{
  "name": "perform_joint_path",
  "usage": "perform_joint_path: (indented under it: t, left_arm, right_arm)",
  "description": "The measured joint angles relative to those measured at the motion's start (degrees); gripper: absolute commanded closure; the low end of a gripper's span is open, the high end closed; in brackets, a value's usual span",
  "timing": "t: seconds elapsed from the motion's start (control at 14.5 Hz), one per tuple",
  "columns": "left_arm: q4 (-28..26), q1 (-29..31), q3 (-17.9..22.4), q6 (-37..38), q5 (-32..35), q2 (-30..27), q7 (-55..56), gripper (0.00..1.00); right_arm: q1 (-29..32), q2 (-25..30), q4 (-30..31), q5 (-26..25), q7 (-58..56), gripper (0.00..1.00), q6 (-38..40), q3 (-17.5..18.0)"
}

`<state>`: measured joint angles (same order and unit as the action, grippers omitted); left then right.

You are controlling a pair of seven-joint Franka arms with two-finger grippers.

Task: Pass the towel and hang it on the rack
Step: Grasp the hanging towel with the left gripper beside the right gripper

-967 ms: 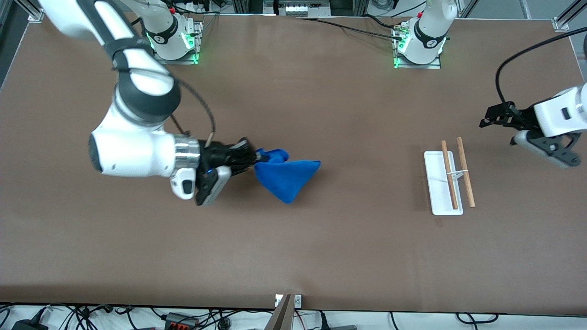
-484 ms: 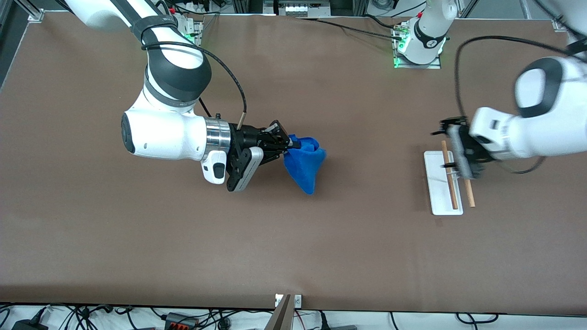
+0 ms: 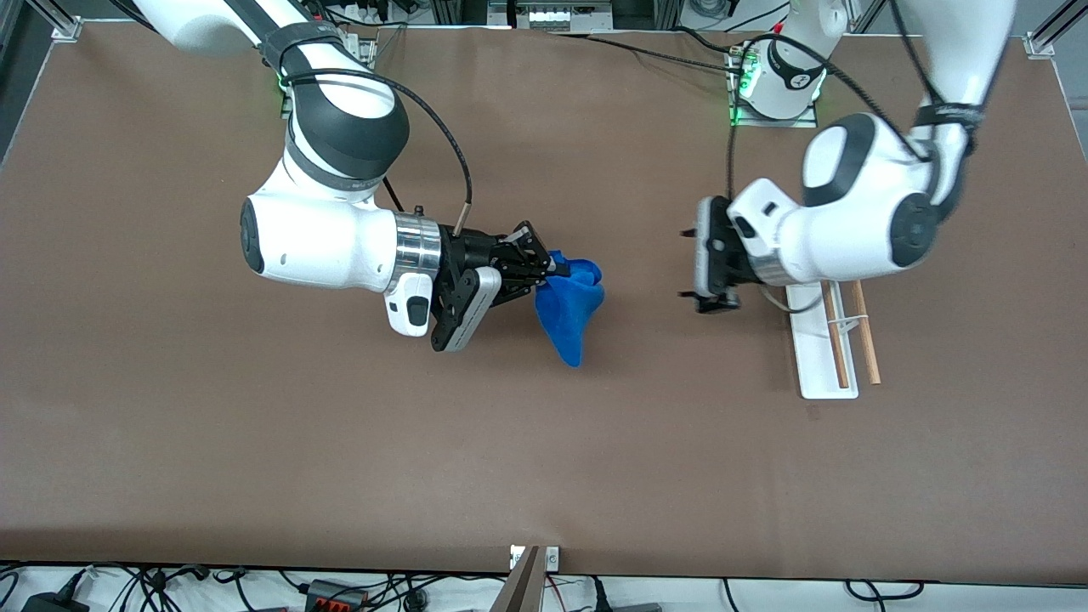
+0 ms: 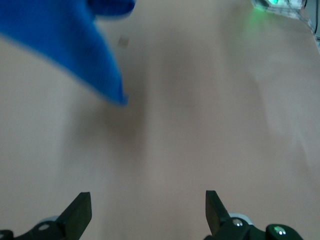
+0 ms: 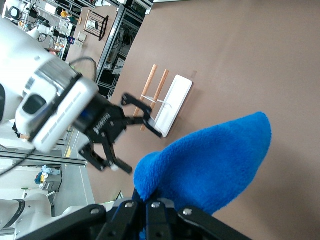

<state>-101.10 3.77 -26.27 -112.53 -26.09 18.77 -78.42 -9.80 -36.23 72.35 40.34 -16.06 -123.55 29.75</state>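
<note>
A robotics lab: two white robot arms are bolted on metal plates [image 3: 775,110] with green lights to a brown table [image 3: 544,442]. Aluminium frame posts [image 3: 59,21] edge it, cables [image 3: 340,591] tangle below, and shelving [image 5: 95,22] stands in the background.

The right pincer [image 3: 551,270] has carried the blue towel [image 3: 569,306] up off the tabletop [image 3: 544,442] toward the middle. The left pincer [image 3: 690,263] (fingers spread) has swung in past the rack [image 3: 829,340] to face the towel.
</note>
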Motion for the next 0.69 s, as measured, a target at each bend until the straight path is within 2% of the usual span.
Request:
perform_joint_path:
  t: [0.28, 0.69]
  left_arm:
    - [-4.64, -0.17, -5.50, -10.88, -5.37, 0.13, -0.91, 0.00]
    - [-5.49, -1.29, -6.23, -16.97, -8.50, 0.76, -0.93, 0.00]
  right_arm:
    - [-0.06, -0.02, 0.00, 0.00, -0.05, 1.00, -0.28, 0.00]
    - [-0.06, -0.02, 0.00, 0.00, -2.14, 1.00, -0.41, -0.02]
